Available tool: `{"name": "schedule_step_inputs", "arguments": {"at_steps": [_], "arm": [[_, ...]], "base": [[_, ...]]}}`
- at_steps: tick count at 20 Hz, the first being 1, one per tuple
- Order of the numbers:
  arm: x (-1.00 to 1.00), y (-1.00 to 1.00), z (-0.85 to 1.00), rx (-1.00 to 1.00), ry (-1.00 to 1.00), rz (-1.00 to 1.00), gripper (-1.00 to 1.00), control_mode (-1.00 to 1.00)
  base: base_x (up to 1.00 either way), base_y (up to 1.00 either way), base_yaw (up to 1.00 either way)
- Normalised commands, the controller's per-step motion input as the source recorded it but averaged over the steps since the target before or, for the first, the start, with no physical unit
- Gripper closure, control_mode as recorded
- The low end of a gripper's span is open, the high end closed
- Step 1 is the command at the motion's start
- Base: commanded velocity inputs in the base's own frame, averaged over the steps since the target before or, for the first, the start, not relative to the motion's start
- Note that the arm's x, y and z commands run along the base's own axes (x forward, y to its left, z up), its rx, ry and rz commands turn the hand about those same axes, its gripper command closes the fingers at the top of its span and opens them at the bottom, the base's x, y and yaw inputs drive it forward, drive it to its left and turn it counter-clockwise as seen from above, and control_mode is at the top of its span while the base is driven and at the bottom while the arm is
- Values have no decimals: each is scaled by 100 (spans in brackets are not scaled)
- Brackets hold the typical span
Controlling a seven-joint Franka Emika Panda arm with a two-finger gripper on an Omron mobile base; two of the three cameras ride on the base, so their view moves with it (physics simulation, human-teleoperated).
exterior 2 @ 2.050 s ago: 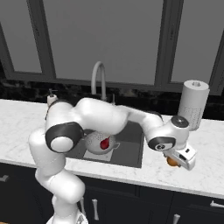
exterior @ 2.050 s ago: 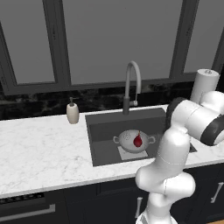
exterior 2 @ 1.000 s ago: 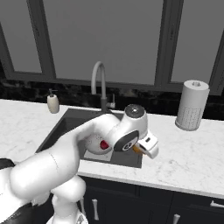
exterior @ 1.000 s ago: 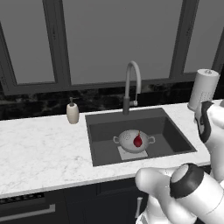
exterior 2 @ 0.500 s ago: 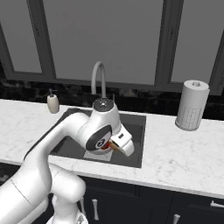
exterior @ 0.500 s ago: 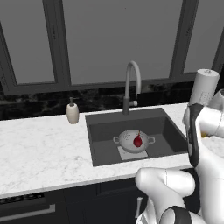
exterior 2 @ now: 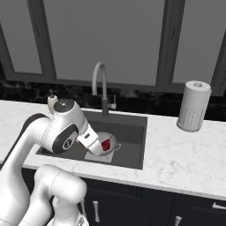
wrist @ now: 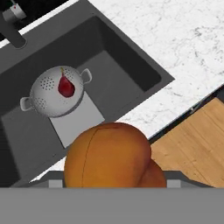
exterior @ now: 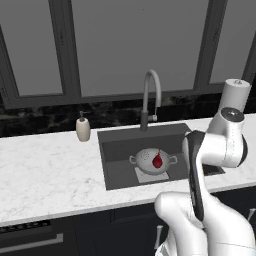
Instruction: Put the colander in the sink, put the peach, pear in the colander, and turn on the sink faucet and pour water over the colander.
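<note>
Now arm swung back over sink, peach still gripped

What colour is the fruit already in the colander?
Dark red; the pear shows best in the hand view, inside the colander.

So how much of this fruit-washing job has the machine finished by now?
Done: the colander sits in the sink with the dark red pear inside it. In hand: the hand view shows the orange peach close against the gripper, apparently held above the sink's edge. Left: drop the peach into the colander, then turn on the faucet; no water is running.
</note>
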Motion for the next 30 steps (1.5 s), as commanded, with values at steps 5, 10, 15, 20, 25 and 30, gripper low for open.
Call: {"name": "schedule_step_inputs", "arguments": {"at_steps": [5,10,15,20,25,30], "arm": [[0,89,0,0,0,0,100,-100],[0,76,0,0,0,0,100,-100],[9,51,1,0,0,0,100,-100],[22,18,0,0,0,0,100,-100],[32,11,-13,0,0,0,100,-100],[31,11,-27,0,0,0,100,-100]], "base": [[0,0,0],[0,0,0],[0,0,0],[0,0,0],[0,0,0],[0,0,0]]}}
